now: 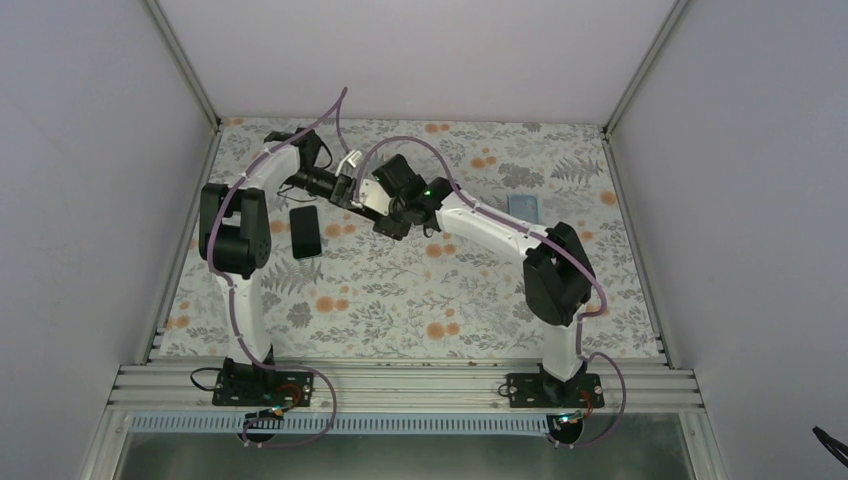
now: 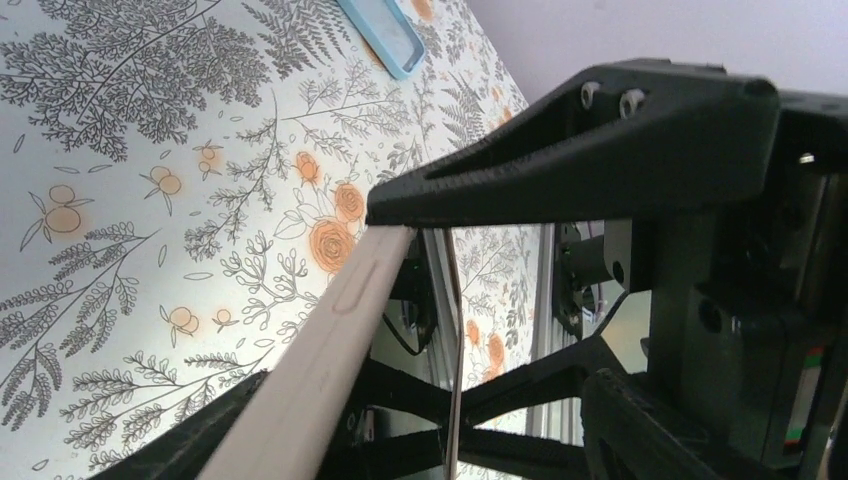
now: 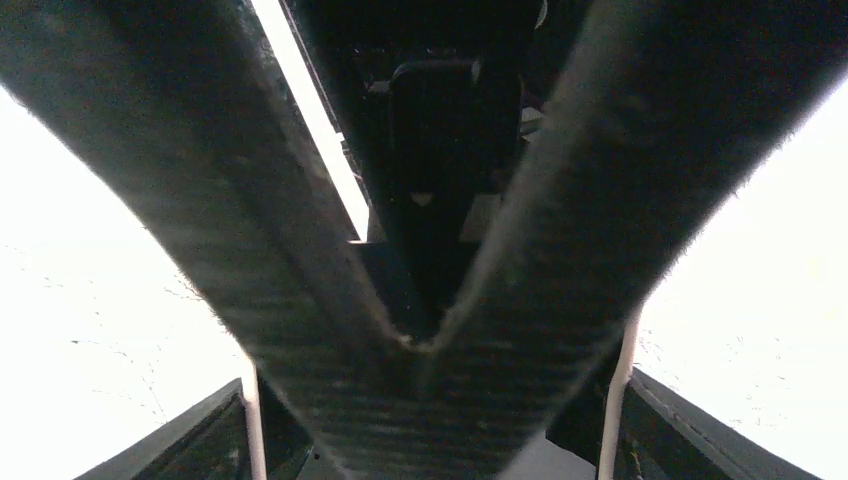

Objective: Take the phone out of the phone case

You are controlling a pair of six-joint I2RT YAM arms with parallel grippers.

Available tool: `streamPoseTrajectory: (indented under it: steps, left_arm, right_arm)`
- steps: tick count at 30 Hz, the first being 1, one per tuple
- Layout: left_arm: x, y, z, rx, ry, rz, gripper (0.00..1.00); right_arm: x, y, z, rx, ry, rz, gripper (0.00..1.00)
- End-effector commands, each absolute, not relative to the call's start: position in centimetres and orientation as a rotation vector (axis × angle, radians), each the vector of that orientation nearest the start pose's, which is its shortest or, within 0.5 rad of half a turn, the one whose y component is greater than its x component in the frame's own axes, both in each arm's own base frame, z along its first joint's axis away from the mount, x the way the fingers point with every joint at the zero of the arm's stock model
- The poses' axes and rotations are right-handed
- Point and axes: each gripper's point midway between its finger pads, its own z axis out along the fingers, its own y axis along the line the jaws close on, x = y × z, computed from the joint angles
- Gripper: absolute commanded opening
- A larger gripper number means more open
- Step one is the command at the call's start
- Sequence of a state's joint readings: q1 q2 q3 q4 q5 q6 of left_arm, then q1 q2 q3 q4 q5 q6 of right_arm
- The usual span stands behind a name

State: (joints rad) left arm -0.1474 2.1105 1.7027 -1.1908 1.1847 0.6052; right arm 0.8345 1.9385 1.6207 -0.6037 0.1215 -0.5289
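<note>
Both grippers meet above the middle of the table. The phone case, cream-white, is held up on edge between them; its long side runs along my left gripper's lower-left finger. Beside it stands a thin glossy edge, seemingly the phone, spreading away from the case lower down. My left gripper stands wide around both; contact on its other finger is not visible. My right gripper is spread across the case, whose white edges lie against both fingers. The right gripper's black body looms above.
A black phone lies flat on the floral tablecloth, just left of the grippers. A light blue case rests at the right. White walls enclose the table on three sides. A dark blurred V-shaped mass fills the right wrist view.
</note>
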Motion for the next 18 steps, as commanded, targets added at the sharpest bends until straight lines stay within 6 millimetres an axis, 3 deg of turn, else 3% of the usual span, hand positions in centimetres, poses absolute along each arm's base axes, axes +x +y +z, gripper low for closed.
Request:
streamPoseTrajectory:
  steps: [1,9,10,12,13,18]
  left_arm:
    - [37.2,-21.9,17.3,0.893,2.194,-1.642,0.69]
    - [36.6,-21.9,18.0,0.906,2.168,-1.664,0.31]
    - [36.6,-21.9,18.3,0.912,2.157,-1.666,0.25]
    - [36.5,-21.8,18.6,0.923,2.147,-1.667,0.13]
    - [36.4,-21.8,18.9,0.937,2.136,-1.663,0.04]
    - [35.9,-21.6,19.9,0.988,2.102,-1.623,0.02]
  right_arm:
    - [36.4,38.0,16.8,-1.484,1.886,-0.012,0.6]
    - [36.2,37.6,17.0,-1.478,1.885,-0.026,0.63]
    - [36.1,37.5,17.0,-1.481,1.886,-0.027,0.71]
    - [35.8,37.2,16.9,-1.492,1.893,-0.025,0.96]
    - [35.5,37.0,16.9,-1.498,1.898,-0.02,0.99]
    - [34.2,34.6,16.7,-1.538,1.95,0.068,1.0]
